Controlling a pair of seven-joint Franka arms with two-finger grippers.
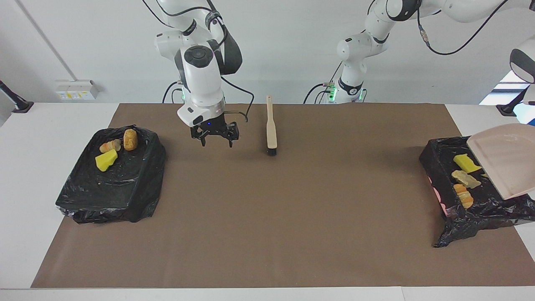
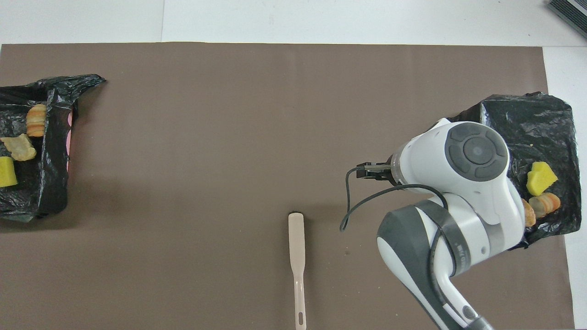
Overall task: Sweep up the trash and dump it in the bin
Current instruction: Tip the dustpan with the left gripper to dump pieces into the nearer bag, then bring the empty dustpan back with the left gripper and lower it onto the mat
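Two black-lined bins (image 1: 113, 175) (image 1: 472, 196), one at each end of the table, each hold three trash bits (image 1: 106, 160) (image 1: 466, 179). Right gripper (image 1: 215, 140), fingers open, hangs over the mat near the one brush (image 1: 271, 127). One dustpan (image 1: 508, 161) tilts over a bin; the left gripper, closed, is out of sight.

Brush (image 1: 271, 127) mid-mat (image 1: 292, 234), between two bag-lined bins (image 1: 113, 184), trash (image 1: 108, 160) in each, dustpan (image 1: 508, 161) over one.

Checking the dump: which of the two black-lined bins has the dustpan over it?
The bin at the left arm's end: the beige dustpan tilts over it; the other bin has none.
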